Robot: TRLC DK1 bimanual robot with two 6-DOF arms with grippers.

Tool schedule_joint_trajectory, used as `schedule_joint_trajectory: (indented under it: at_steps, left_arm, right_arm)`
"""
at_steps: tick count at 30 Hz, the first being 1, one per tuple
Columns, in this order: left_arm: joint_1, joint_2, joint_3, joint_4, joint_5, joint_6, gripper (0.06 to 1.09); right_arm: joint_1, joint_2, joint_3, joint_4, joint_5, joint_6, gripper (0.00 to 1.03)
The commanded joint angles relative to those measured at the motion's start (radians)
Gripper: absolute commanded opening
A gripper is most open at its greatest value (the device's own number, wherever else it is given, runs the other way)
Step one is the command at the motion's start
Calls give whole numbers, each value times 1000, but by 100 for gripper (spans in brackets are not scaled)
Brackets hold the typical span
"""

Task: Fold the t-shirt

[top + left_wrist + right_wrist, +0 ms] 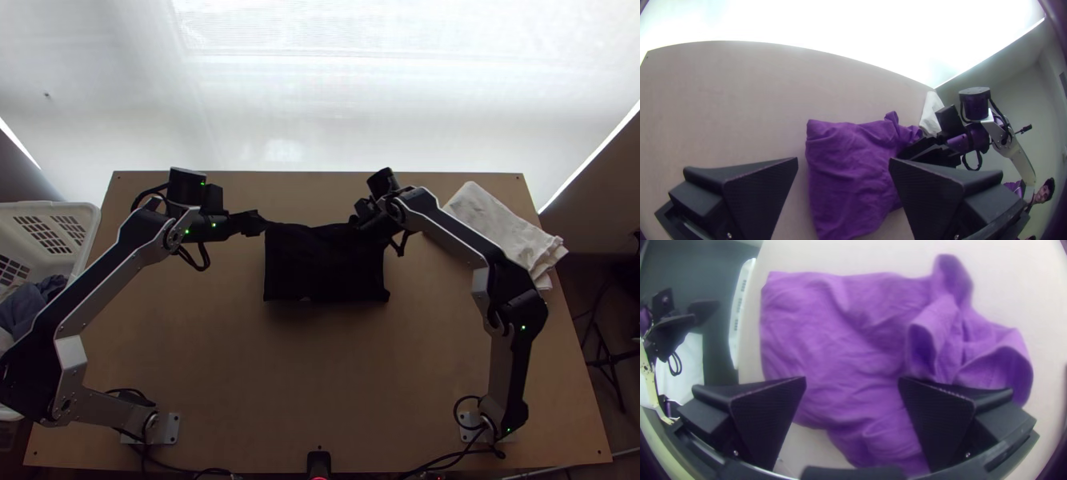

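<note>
T-shirt (320, 268), top view: far right corner hidden by right hand (358, 224); layers too dark to count.
T-shirt, left wrist view: cut off at bottom edge; part behind a finger.
Left hand (260, 224): contact with t-shirt, cannot tell.
Left arm (120, 276): elbow cut off, top view's left edge.
Basket (56, 206): left side cut off; heaped cloth (28, 304) partly behind left arm.
White cloth (500, 220): part behind right arm (464, 238).
Black device (318, 462): cut off at bottom edge; kind unclear.
</note>
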Motion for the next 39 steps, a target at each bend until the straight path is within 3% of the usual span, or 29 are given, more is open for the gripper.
schedule_joint_trajectory:
  at_steps: [1,11,16,22,24,39]
  left_arm:
    - [18,-6,-30,9,-7,11,105]
    - [-56,30,-17,38,-7,2,105]
    - [-99,28,-23,35,-18,26,105]
    - [-143,50,-46,35,-18,69,105]
    - [-159,54,-50,39,-30,75,105]
    - [-111,-6,-84,26,-39,97,105]
  right_arm:
    - [-65,-88,-124,21,183,-33,96]
    - [-111,-264,-308,24,218,-48,99]
    - [-249,-375,-421,19,114,-44,99]
    - [-386,-345,-479,24,-75,-59,99]
    - [-392,-313,-483,50,-129,-62,99]
    - [-285,-8,-306,129,-261,-47,99]
